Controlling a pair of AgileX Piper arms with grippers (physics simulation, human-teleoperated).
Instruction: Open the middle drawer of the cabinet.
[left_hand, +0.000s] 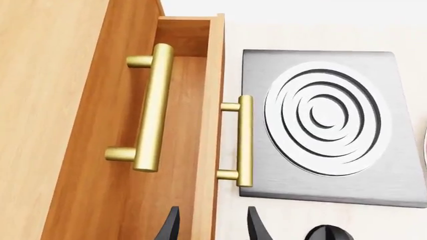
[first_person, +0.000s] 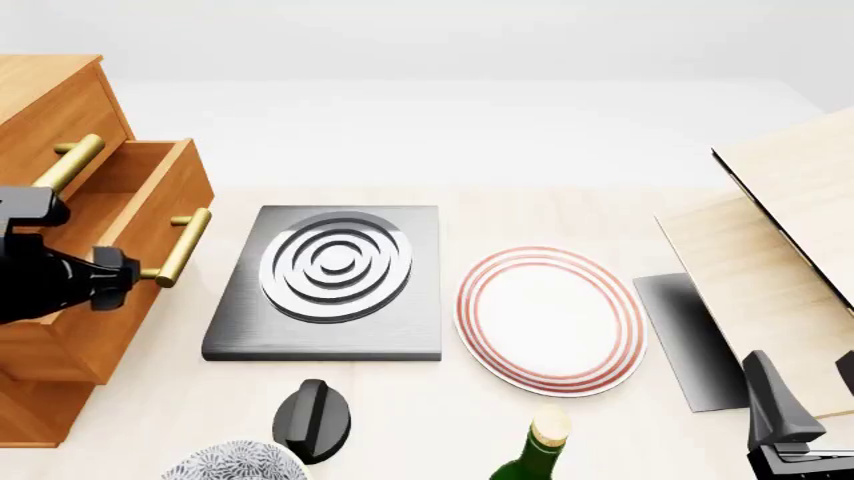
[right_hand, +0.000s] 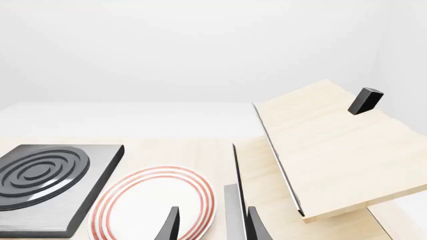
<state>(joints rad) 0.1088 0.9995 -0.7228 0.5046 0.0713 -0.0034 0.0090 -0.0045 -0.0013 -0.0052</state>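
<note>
- The cabinet (first_person: 54, 120) stands at the table's 9 o'clock edge in the front view; its middle drawer (first_person: 158, 195) is pulled out toward 3 o'clock, interior visible.
- The drawer's brass handle (first_person: 182, 246) sits apart from the left gripper (left_hand: 209, 222), whose fingers (left_hand: 169, 225) are spread, holding nothing; the drawer's front edge runs between the fingertips in the left wrist view.
- The top drawer handle (left_hand: 153, 114) lies further back on the cabinet.
- A grey burner plate (first_person: 331, 278) lies just beside the drawer at 3 o'clock, then a red-rimmed plate (first_person: 550, 318).
- The right gripper (right_hand: 209, 225) hovers at 4 o'clock near pale boards (right_hand: 333, 150), fingers apart and empty.
</note>
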